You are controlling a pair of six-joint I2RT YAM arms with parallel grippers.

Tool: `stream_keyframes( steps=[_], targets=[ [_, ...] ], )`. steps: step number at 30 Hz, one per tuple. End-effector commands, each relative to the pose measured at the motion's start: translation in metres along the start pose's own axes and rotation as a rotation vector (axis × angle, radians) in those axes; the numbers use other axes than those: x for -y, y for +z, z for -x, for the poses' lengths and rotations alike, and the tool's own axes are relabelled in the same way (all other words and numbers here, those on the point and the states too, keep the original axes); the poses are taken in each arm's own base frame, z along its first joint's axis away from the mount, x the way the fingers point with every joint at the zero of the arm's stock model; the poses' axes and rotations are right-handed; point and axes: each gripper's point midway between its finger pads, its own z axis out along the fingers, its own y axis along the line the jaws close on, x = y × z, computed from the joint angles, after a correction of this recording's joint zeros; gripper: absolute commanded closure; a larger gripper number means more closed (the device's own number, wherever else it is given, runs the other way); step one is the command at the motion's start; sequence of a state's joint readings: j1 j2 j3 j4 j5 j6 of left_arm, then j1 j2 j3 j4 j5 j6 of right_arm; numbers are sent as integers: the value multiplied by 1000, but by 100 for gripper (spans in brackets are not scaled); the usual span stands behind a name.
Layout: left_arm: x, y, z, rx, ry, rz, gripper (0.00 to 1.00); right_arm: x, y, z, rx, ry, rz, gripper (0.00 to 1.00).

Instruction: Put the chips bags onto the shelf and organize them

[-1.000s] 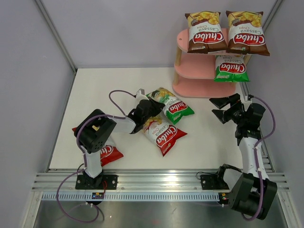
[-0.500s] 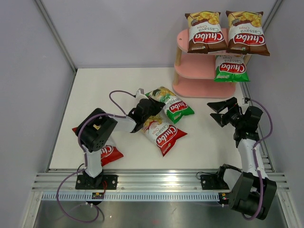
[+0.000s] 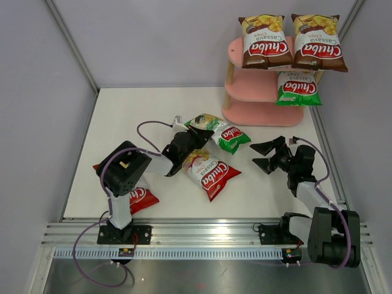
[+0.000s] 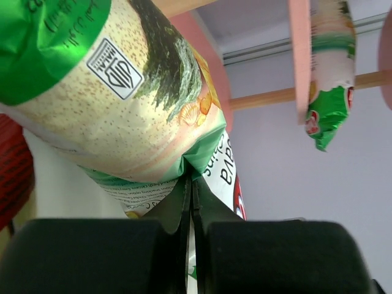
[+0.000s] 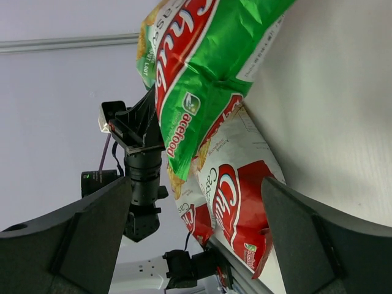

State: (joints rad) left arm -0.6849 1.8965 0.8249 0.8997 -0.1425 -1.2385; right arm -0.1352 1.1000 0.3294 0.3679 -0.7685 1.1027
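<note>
The pink shelf (image 3: 256, 93) stands at the back right. Two brown chips bags (image 3: 264, 41) (image 3: 316, 41) lie on its top board and a green one (image 3: 296, 89) on the middle board. My left gripper (image 3: 192, 137) is shut on the edge of the second green bag (image 3: 222, 131) and holds it tilted off the table; the left wrist view shows that bag (image 4: 122, 104) pinched between the jaws (image 4: 191, 184). A red bag (image 3: 211, 173) lies just below it. Another red bag (image 3: 142, 197) lies by the left arm's base. My right gripper (image 3: 262, 156) is open and empty, right of the bags, facing the green bag (image 5: 202, 73) and the red bag (image 5: 245, 196).
The shelf's bottom board (image 3: 263, 113) is bare on its near side. The left arm's cable (image 3: 150, 125) loops over the table left of the green bag. The table's right edge (image 3: 324, 153) runs close to the right arm. The left wrist view shows the shelf's board (image 4: 300, 55) ahead.
My right gripper has swung left and down toward the bags, still open. My left gripper has drawn the green bag slightly up.
</note>
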Motion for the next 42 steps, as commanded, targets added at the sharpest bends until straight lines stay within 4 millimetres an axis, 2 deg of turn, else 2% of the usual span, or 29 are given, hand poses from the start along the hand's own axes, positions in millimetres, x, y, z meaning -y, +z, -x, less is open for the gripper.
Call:
stream_keyframes(
  steps=[1,8,12,13,15,24,30,34,35,39,42],
  targets=[
    [76,-15,28,81,-53,-261,100,-19,2,4,64,35,80,6],
    [94,-23,28,78,-82,-336,100,-24,2,7,114,169,89,5],
    [101,-28,24,77,-74,-361,100,-26,10,11,95,226,106,4],
    [101,-31,22,72,-74,-369,100,-36,11,15,95,226,148,4],
    [108,-36,21,70,-81,-406,100,-33,17,16,69,279,150,4],
    [121,-55,12,51,-88,-475,100,-54,30,24,53,228,229,2],
    [126,-64,10,41,-105,-508,100,-60,37,14,-17,266,230,1],
    [141,-73,9,26,-80,-569,100,-69,43,9,-88,290,232,0],
    [145,-76,6,15,-59,-589,100,-72,47,-6,-144,285,229,1],
    [160,-85,2,4,-6,-665,100,-73,51,-16,-181,264,166,1],
    [163,-90,-2,-7,26,-695,100,-72,51,-15,-169,263,144,0]
  ],
)
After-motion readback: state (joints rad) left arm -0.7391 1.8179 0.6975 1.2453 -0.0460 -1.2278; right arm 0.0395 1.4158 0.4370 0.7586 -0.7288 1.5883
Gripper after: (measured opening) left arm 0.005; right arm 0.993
